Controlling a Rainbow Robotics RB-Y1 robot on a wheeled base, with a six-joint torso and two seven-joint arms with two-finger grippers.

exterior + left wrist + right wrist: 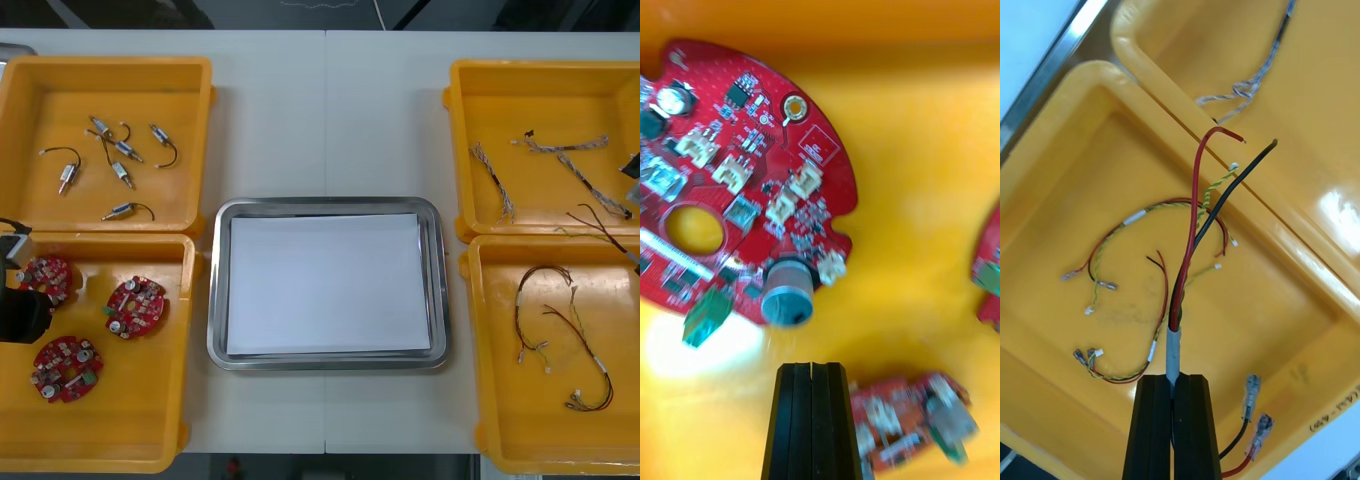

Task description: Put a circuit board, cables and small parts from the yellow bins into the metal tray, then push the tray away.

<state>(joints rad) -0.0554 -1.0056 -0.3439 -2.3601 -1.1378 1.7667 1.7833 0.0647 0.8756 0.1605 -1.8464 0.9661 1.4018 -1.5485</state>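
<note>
Pale table [330,120] with a seam down its middle carries everything; beyond its far edge the floor is dark.

Left of the metal tray [215,300], on its far side, one yellow bin [30,90] holds several small metal parts [122,150], each trailing a black lead. The second yellow bin [140,420], left of the tray on its near side, holds three round red circuit boards [135,306], all flat on its floor. The left gripper [811,375] hangs low over this bin at the side away from the tray, its fingers pressed together on nothing, with one board just past the tips and another just beside them.

The tray sits in the middle with shiny rims and plain white inside, and nothing lies on the white.

Right of the tray, the far yellow bin [540,90] holds twisted blue and white cables [565,146]. The near yellow bin [500,400] on that side holds red and yellow cables [1133,218]. The right gripper [1176,382] is above this near bin, pinching a red and black cable [1174,349] by its grey sleeve, so that the two wires rise free past the fingertips. A handwritten mark on that bin's rim is too small to read.
</note>
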